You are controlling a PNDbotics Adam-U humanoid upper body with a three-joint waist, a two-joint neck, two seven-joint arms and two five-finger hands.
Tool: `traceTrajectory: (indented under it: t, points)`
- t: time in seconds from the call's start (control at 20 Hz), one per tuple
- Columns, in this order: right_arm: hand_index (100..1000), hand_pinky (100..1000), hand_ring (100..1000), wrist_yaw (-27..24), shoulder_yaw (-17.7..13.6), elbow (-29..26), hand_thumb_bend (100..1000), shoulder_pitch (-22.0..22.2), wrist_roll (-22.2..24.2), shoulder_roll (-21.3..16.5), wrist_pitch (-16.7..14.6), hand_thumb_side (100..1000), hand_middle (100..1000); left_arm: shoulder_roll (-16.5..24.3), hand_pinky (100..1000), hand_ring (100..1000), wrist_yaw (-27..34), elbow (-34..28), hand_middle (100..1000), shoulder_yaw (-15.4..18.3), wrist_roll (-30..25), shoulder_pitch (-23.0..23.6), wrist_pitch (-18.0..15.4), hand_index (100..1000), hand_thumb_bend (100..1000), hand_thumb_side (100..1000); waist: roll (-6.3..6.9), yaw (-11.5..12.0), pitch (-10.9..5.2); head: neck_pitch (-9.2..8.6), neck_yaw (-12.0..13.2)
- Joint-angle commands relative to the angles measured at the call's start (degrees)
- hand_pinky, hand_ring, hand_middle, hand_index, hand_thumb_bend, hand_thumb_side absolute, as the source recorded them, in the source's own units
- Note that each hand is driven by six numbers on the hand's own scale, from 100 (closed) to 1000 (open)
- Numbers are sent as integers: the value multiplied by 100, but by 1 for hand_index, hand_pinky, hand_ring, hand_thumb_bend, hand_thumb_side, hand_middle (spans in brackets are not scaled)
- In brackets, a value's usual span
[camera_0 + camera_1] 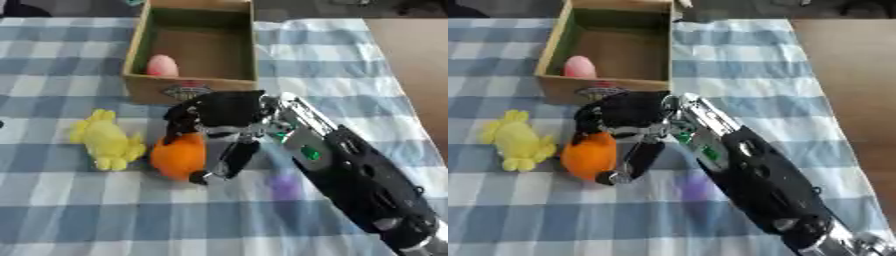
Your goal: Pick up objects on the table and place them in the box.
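Note:
An orange round object [178,156] lies on the checked cloth, and my right hand [219,120] is curled over its top and right side, thumb down beside it. To its left a yellow plush toy [107,140] lies flat. An open cardboard box [140,55] stands at the back with a pink egg-shaped object [162,65] inside at its near left corner. A patch of purple light [283,184] shows on the cloth by my right forearm. My left hand shows in neither view.
The blue-and-white checked cloth [70,210] covers the table. Bare brown table surface [411,65] runs along the right. My right forearm [359,175] crosses the lower right.

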Motion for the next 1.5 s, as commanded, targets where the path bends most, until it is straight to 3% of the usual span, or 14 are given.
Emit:
traceTrajectory:
  t: [0.05,0.25,0.35,0.4,0.6,1.0,1.1,1.15,1.2,1.25,1.3,1.4,1.45,1.5]
  points:
    - [761,810,883,193,-87,51,100,-85,1227,25,-1554,492,633,11,456,749,-15,-97,694,3,-15,-48,-4,783,100,783,20,7,-103,-60,-18]
    - [688,762,797,460,-179,141,100,-87,599,75,-1554,237,528,6,457,749,-17,-97,694,5,-13,-45,-2,783,100,782,20,9,-116,-66,-19]
    - [682,754,780,622,-182,200,100,-91,303,97,-1554,181,518,5,457,749,-17,-97,694,7,-11,-44,0,783,100,782,20,8,-120,-73,-21]
    - [645,729,729,708,-186,228,100,-94,165,118,-1554,100,475,2,457,749,-16,-97,694,5,-12,-41,2,783,100,782,21,8,-122,-75,-23]
    - [541,685,623,930,-235,349,100,-84,-435,186,-1554,100,379,-1,457,749,-16,-97,694,5,-17,-36,4,783,100,781,24,8,-129,-83,-28]
    - [434,668,569,574,-322,205,100,-187,-1294,192,-1508,104,293,10,457,750,-15,-97,694,13,-14,-20,12,783,100,781,12,-25,-163,-67,-3]
    - [396,663,556,413,-356,103,100,-236,-1380,185,-1441,138,268,11,458,750,-16,-97,694,14,-12,-14,15,783,100,782,11,-34,-173,-64,3]
    - [385,662,552,322,-374,56,100,-256,-1404,185,-1397,198,262,11,458,750,-16,-97,694,14,-13,-11,16,783,100,781,11,-37,-176,-65,6]
    - [380,661,550,217,-397,6,100,-280,-1417,185,-1344,164,258,13,458,750,-17,-97,694,15,-13,-9,16,783,100,781,13,-39,-180,-64,11]
    - [377,662,548,110,-416,-44,100,-302,-1407,179,-1289,224,256,15,458,750,-17,-97,694,16,-12,-8,16,783,100,780,15,-41,-183,-61,15]
    - [376,663,547,-6,-442,-97,100,-328,-1382,172,-1230,179,254,18,458,750,-18,-97,694,18,-10,-6,14,783,100,779,19,-45,-187,-59,19]
    - [374,664,546,-265,-507,-201,100,-398,-1295,145,-1099,242,253,23,458,750,-19,-97,694,21,-7,1,14,783,100,780,22,-56,-194,-50,31]
    - [373,665,546,-412,-541,-252,100,-441,-1240,126,-1026,191,252,24,458,750,-18,-97,694,20,-8,5,16,783,100,780,22,-62,-196,-45,35]
    - [372,668,545,-564,-572,-296,100,-490,-1172,104,-953,196,251,25,458,750,-19,-97,694,20,-9,8,17,783,100,780,22,-69,-200,-38,39]
